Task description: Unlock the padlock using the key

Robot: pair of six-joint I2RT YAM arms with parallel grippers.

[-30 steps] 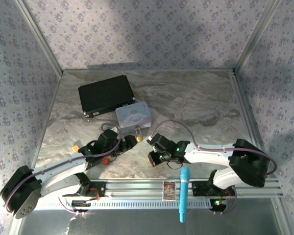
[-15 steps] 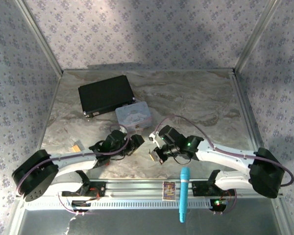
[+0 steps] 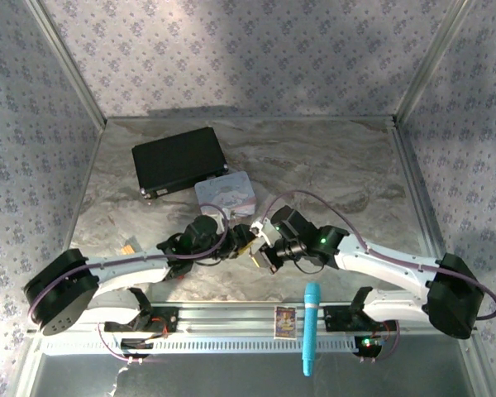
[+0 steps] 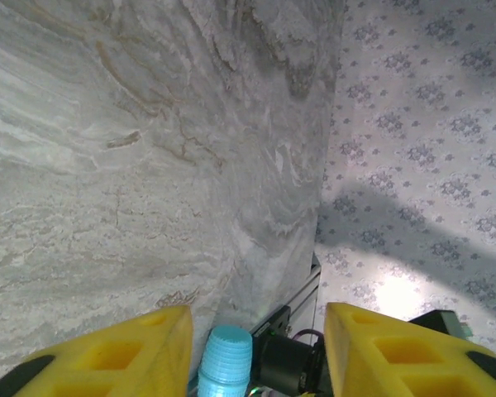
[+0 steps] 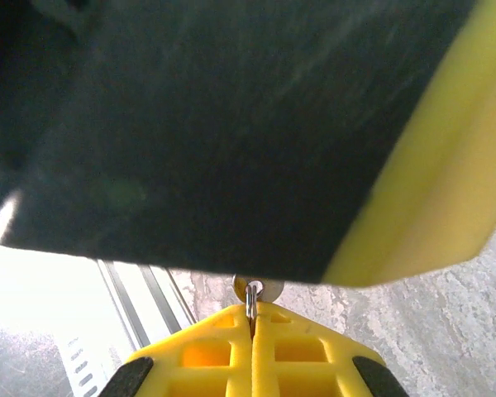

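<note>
Both grippers meet tip to tip in the top view, just in front of the pastel tin (image 3: 225,195). My right gripper (image 5: 252,308) is shut on the key (image 5: 254,290), a thin silvery blade with a small ring poking out above the yellow fingertips. The left gripper's black and yellow finger (image 5: 231,124) looms right in front of it. My left gripper (image 4: 256,331) is open, with nothing between its yellow fingers (image 4: 149,347). From above, the left gripper (image 3: 234,241) and right gripper (image 3: 262,251) hide the padlock where they meet.
A black case (image 3: 179,160) lies at the back left behind the tin. A teal tool (image 3: 312,327) rests on the front rail beside a small card (image 3: 285,321). A tan piece (image 3: 131,247) sits at the left. Patterned walls close in the table.
Both arms have reached inward, bringing the grippers together in front of the tin. The padlock, visible by the tin a second ago, is now covered by them.
</note>
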